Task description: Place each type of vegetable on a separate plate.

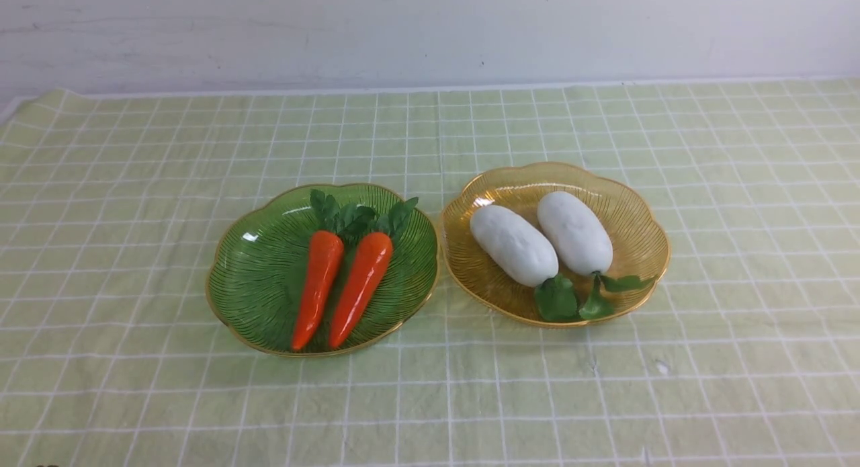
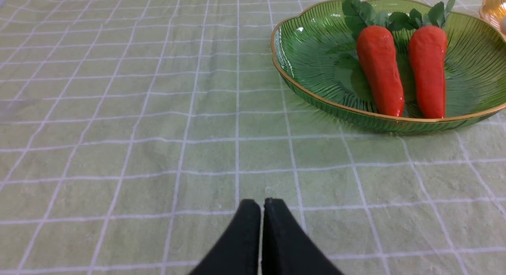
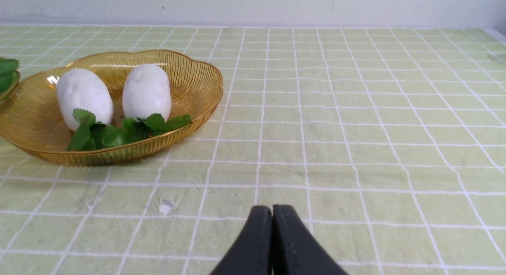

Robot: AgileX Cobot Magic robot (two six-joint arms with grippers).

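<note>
A green-checked cloth [image 1: 134, 265] covers the surface. On it sit the green plate [image 1: 255, 265] and, just beside it, the amber plate [image 1: 638, 218]. Both carrots [image 1: 318, 287] lie side by side in the green plate, both radishes [image 1: 514, 244] in the amber one, so the sorting looks complete with nothing left loose on the cloth. The front view shows both plates but neither arm. Only the wrist views show the left gripper [image 2: 261, 205] and right gripper [image 3: 272, 212], each pressed together, empty, hovering over bare cloth near its own plate.
</note>
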